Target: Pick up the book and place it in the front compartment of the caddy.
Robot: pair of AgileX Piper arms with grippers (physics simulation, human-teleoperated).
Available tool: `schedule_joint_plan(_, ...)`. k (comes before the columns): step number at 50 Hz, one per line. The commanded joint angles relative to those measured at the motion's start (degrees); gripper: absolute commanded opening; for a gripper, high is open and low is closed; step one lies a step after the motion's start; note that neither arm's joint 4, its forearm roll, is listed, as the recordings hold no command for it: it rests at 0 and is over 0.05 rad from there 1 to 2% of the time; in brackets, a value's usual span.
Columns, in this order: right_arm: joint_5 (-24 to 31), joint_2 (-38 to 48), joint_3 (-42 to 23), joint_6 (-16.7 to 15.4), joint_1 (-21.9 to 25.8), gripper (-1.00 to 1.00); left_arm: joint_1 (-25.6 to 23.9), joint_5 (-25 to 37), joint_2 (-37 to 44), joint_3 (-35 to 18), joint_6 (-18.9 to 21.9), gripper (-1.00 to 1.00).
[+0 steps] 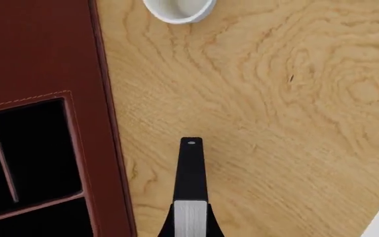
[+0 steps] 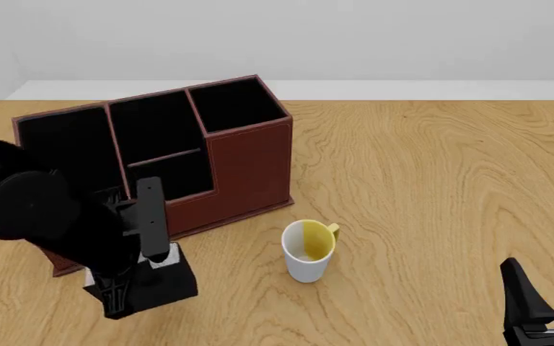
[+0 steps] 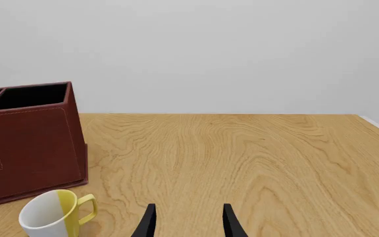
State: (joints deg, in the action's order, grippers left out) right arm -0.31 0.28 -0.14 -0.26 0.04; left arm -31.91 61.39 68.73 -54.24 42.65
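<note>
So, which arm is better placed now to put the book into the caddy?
Left. Its pincer is shut on the book, right beside the caddy. The right pincer is open, holding nothing, on the far side of the mug.

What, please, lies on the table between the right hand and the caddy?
The white-and-yellow mug stands between the right hand and the caddy; the front and right wrist views both show it, with bare wood on either side.

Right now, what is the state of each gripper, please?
Left gripper: shut on the book, held beside the caddy.
Right gripper: open, holding nothing.
</note>
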Motion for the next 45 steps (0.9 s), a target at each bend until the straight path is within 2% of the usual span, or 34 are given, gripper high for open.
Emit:
schedule_joint_plan(1,0.0,0.0,0.0,0.0,0.0,1.00,-0.8,8.3,-1.3,-8.6,2.5,-1.00)
schedule_joint_plan(3,0.0,0.0,0.0,0.0,0.0,1.00,-0.7,8.4,-1.0,-11.3,3.0,-1.00)
schedule_joint_plan(4,0.0,0.0,0.0,0.0,0.0,1.00,-1.4,8.5,-0.7,-11.7,2.4,-1.00)
schedule_joint_plan(6,0.0,0.0,0.0,0.0,0.0,1.00,-0.4,8.5,-0.7,-10.6,4.6,-1.00)
schedule_joint_plan(10,0.0,0.0,0.0,0.0,0.0,1.00,-3.0,8.5,-0.3,-12.3,3.5,-1.00)
schedule_joint_plan(12,0.0,0.0,0.0,0.0,0.0,1.00,-2.5,8.5,-0.2,-13.8,5.0,-1.00)
schedule_joint_plan(14,0.0,0.0,0.0,0.0,0.0,1.00,-0.3,8.5,-0.6,-13.1,8.7,-1.00)
schedule_joint_plan(15,0.0,0.0,0.0,0.0,0.0,1.00,-1.3,8.5,-0.4,-13.5,7.3,-1.00)
schedule_joint_plan(23,0.0,0.0,0.0,0.0,0.0,1.00,-2.3,8.5,-0.3,-16.0,7.4,-1.00)
schedule_joint_plan(25,0.0,0.0,0.0,0.0,0.0,1.00,-0.8,8.5,-0.4,-16.1,9.4,-1.00)
schedule_joint_plan(30,0.0,0.0,0.0,0.0,0.0,1.00,0.9,8.5,0.0,-16.7,11.6,-1.00)
schedule_joint_plan(34,0.0,0.0,0.0,0.0,0.0,1.00,-0.4,8.5,1.0,-19.5,10.1,-1.00)
schedule_joint_plan(39,0.0,0.0,0.0,0.0,0.0,1.00,1.6,8.5,1.4,-20.3,13.0,-1.00)
schedule_joint_plan(45,0.0,0.0,0.0,0.0,0.0,1.00,0.7,8.5,1.8,-21.9,12.7,-1.00)
